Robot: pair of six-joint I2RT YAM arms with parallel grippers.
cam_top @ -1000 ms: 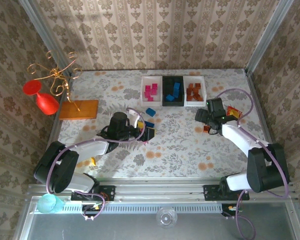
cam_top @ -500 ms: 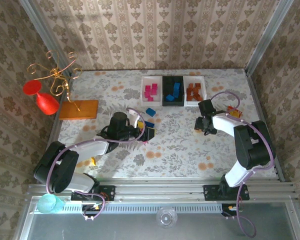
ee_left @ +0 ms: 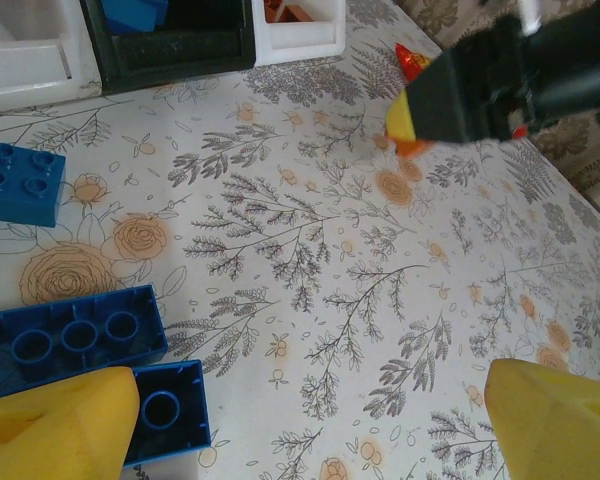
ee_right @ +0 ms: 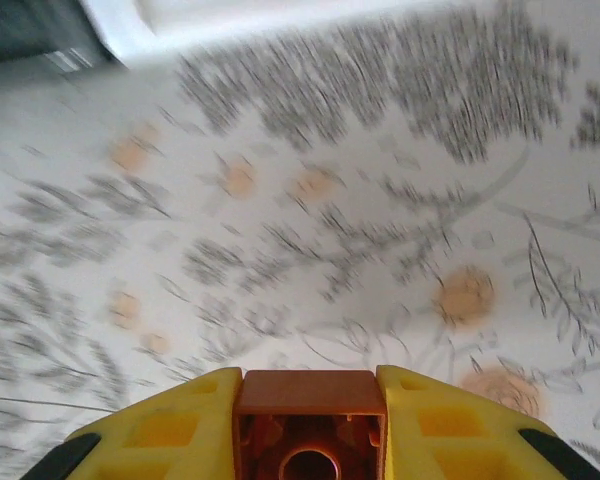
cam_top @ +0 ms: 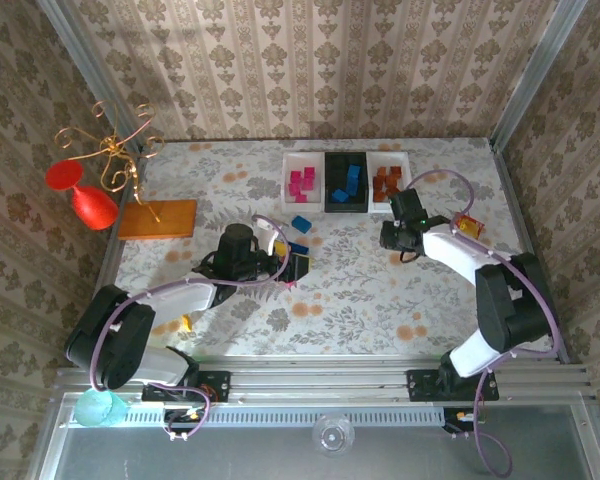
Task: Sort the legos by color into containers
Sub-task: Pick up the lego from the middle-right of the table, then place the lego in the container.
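The table [cam_top: 360, 300] w/ flowered cloth stands inside wallpapered walls, w/ metal posts at the far corners and a rail at the near edge. Bare cloth lies between the two arms and in front of them. Three trays sit in a row at the far edge: a white tray [cam_top: 286, 182] w/ pink bricks [cam_top: 302, 182], a black tray [cam_top: 328, 192] w/ blue bricks [cam_top: 348, 182], and a second white tray [cam_top: 408, 172] w/ orange-brown bricks [cam_top: 386, 183]. An orange board [cam_top: 157, 218] lies at the far left, and a snack packet [cam_top: 467, 225] by the right wall.

Vs. 1 s ago, the right arm swung left and toward the trays; the left arm did not move.

The right pincer [cam_top: 391, 238] is just in front of the second white tray, apart from it. Its yellow fingers [ee_right: 170, 430] are closed on one orange-brown brick [ee_right: 308, 395]; this view is blurred. The left pincer [ee_left: 310, 420] is open, low over the cloth. Two loose blue bricks [ee_left: 75, 338] lie side by side just beside one fingertip. A third loose blue brick [ee_left: 18, 182] is nearer the trays.
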